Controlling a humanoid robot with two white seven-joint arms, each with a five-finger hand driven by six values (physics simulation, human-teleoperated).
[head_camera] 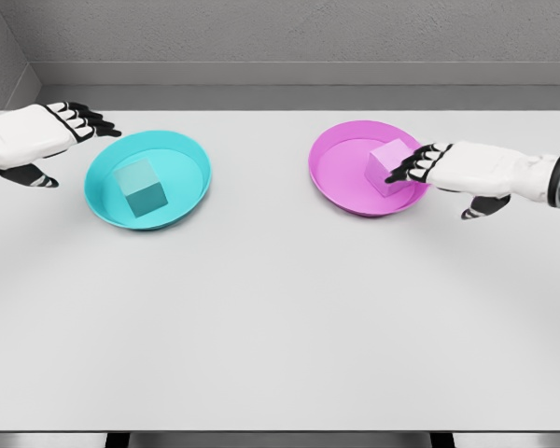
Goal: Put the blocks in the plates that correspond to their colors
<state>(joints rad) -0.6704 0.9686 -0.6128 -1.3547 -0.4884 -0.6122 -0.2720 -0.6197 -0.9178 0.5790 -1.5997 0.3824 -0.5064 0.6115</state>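
Plates, cyan (191,154) and pink (331,173), hold one matching block each; both robot hands spread, empty.

- A cyan plate (177,149) sits on the white bench (280,317), with a cyan block (140,188) inside it.
- A pink plate (341,173) lies well to the right of the cyan plate and holds a pink block (388,165).
- The left hand (47,135) hovers just left of the cyan plate, fingers extended, holding nothing.
- The right hand (457,170) is at the pink plate's right rim, its dark fingertips (403,171) against the pink block, fingers not wrapped around it.
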